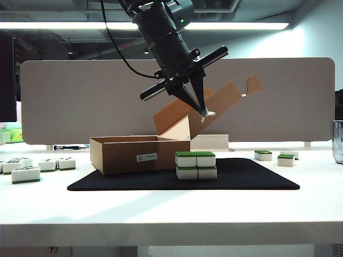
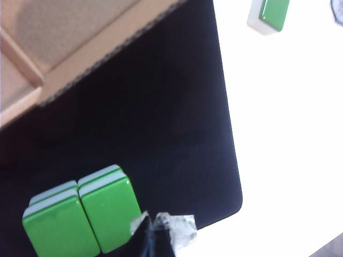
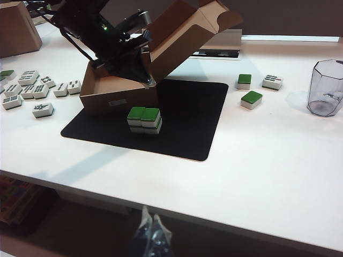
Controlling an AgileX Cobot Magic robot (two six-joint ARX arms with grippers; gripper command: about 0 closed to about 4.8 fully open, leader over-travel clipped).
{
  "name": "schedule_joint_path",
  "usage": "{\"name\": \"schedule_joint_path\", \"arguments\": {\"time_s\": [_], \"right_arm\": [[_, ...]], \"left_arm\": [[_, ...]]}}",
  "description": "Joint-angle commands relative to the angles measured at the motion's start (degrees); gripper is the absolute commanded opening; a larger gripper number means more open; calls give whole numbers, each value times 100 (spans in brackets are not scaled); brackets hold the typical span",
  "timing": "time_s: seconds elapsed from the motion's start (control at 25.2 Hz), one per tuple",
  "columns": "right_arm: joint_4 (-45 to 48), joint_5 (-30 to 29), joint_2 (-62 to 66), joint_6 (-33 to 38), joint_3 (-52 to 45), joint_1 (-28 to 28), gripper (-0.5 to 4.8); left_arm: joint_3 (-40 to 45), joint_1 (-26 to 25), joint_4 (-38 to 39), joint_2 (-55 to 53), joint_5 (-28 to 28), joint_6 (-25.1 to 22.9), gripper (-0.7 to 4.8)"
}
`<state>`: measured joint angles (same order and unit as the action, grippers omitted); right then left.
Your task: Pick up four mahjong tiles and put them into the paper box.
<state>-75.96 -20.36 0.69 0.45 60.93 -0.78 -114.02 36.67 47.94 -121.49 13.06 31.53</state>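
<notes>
The mahjong tiles (image 1: 196,165) stand on the black mat as a block two wide and two high, green backs up, just right of the paper box (image 1: 131,155). The box is open, its lid flap (image 1: 214,107) raised behind. My left gripper (image 1: 204,113) hangs shut and empty in the air above the tiles, pointing down. In the left wrist view its taped tips (image 2: 155,227) sit beside the green tiles (image 2: 80,214), with the box's edge (image 2: 80,59) beyond. My right gripper (image 3: 153,225) is shut and empty, off the table's front edge, far from the tiles (image 3: 143,119) and box (image 3: 102,99).
The black mat (image 1: 257,179) lies under the box and the tiles. Loose tiles lie at the left (image 1: 25,174) and the right (image 1: 285,159) of the table. A clear plastic cup (image 3: 327,88) stands at the far right. A beige screen (image 1: 80,101) closes off the back.
</notes>
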Motion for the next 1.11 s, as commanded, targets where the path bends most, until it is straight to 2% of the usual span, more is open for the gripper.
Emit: {"name": "schedule_joint_path", "arguments": {"time_s": [0.04,0.12,0.16,0.2,0.28,0.48,0.59,0.67,0.79,0.87,0.95,0.99,1.11], "right_arm": [[72,9,-70,-7,13,-2,-1],[76,9,-70,-7,13,-2,-1],[74,7,-70,-7,13,-2,-1],[74,7,-70,-7,13,-2,-1],[74,7,-70,-7,13,0,-1],[74,4,-70,-7,13,-2,-1],[74,7,-70,-7,13,2,-1],[72,4,-70,-7,13,2,-1],[70,4,-70,-7,13,2,-1],[70,0,-70,-7,13,2,-1],[72,2,-70,-7,13,0,-1],[72,4,-70,-7,13,0,-1],[68,0,-70,-7,13,0,-1]], "left_arm": [[-20,28,129,39,-33,68,111],[-20,37,127,39,-37,68,288],[-22,39,127,39,-37,68,348],[-20,42,131,39,-37,68,382],[-20,76,166,37,-44,61,382],[-20,332,459,4,-894,-555,382],[0,444,619,-39,-1484,-601,382],[4,472,756,-101,-1703,-378,382],[4,518,874,-162,-1679,232,382],[4,520,870,-188,-1672,431,383],[4,546,826,-221,-1674,501,425],[4,546,787,-249,-1674,498,479],[4,538,807,-315,-1690,511,479]]}}
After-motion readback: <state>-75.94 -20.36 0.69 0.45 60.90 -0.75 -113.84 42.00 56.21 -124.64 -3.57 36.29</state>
